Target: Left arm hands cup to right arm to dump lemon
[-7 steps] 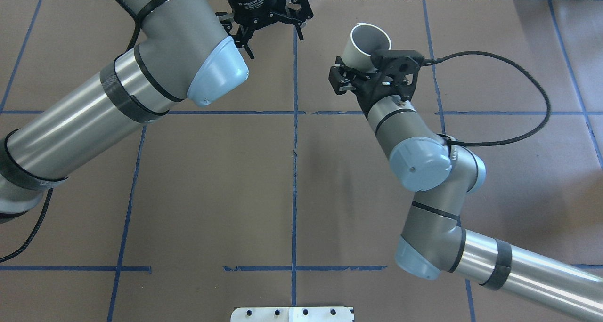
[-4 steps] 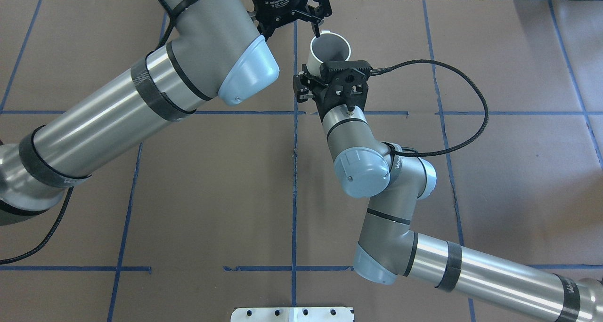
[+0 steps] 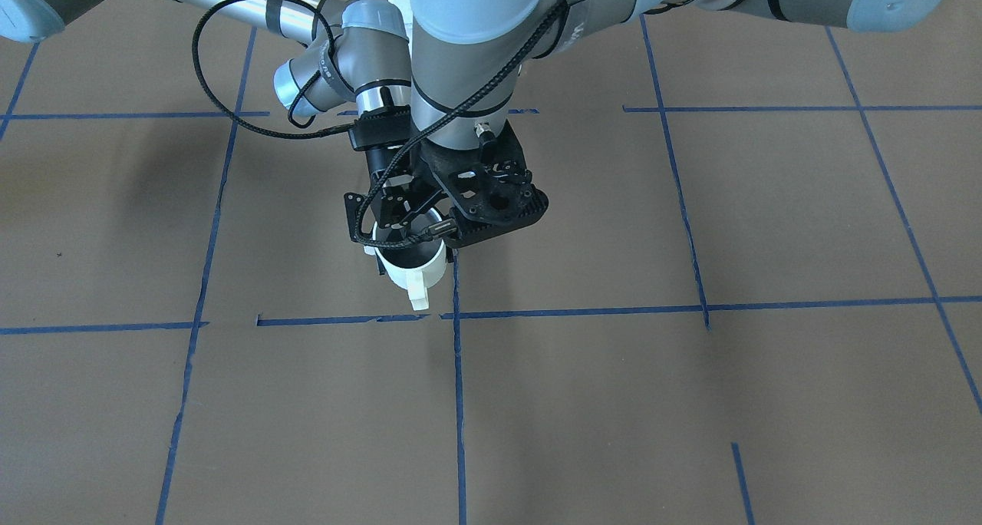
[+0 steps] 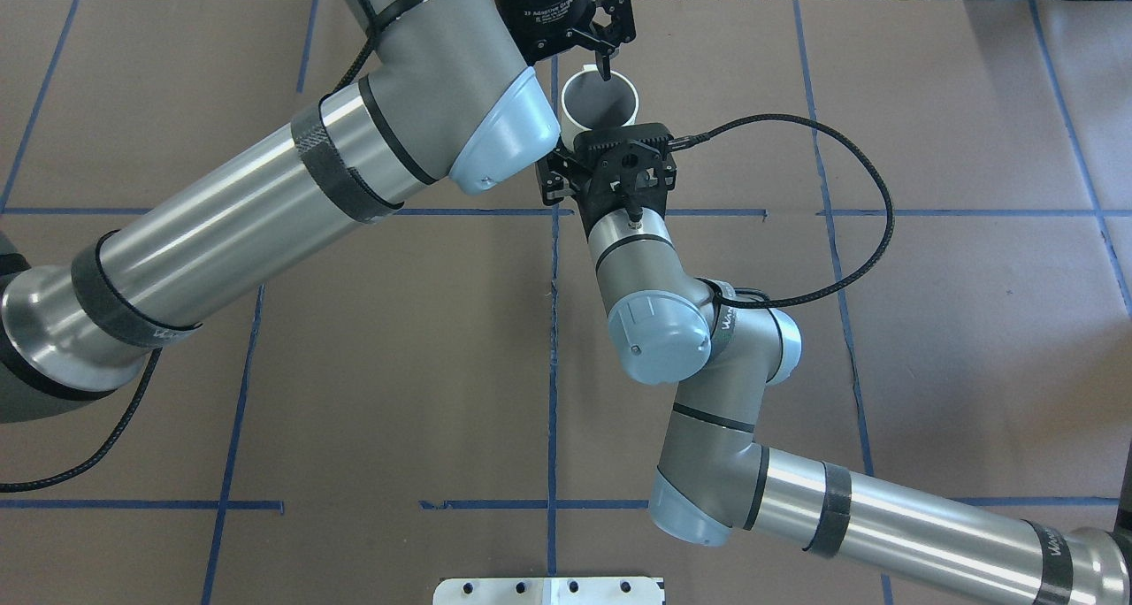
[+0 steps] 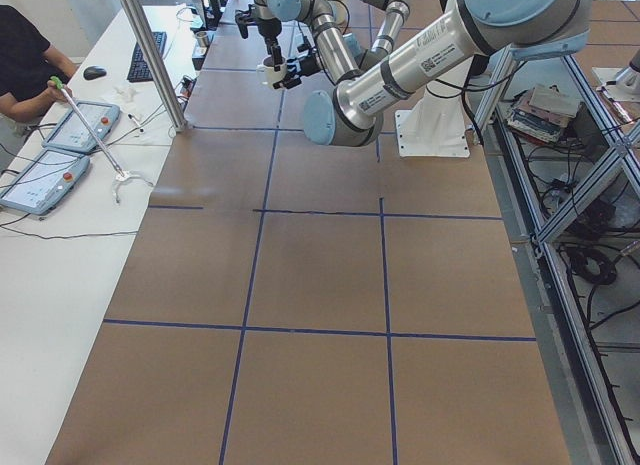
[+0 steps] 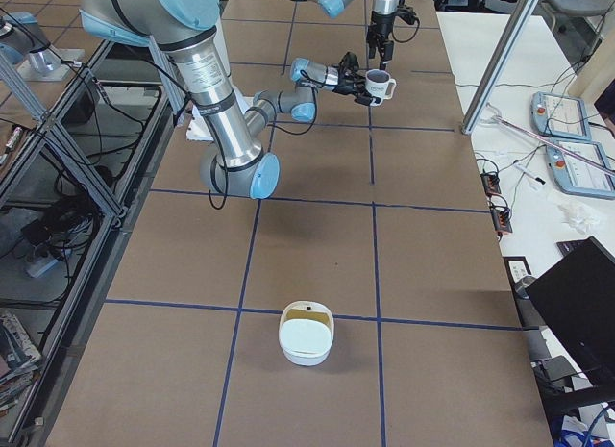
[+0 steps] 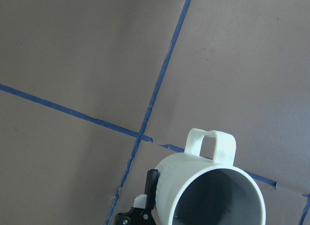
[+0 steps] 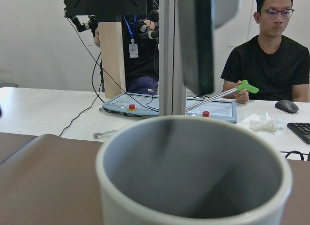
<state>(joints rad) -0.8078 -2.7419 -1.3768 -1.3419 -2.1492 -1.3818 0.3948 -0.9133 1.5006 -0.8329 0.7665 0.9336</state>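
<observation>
White cup [image 4: 601,101] — upright, held above brown table [image 4: 398,366], right pincer [image 4: 594,138] clamped on its wall. Left pincer [image 4: 575,57] — spread wide, one fingertip over the far rim.

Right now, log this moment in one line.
phase: handover | right end effector: gripping cup aloft | left end effector: open over cup | lemon: not visible

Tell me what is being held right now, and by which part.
The white mug, clamped by its side wall in the right gripper, with the handle left free. The left gripper hangs open over it, gripping nothing.
</observation>
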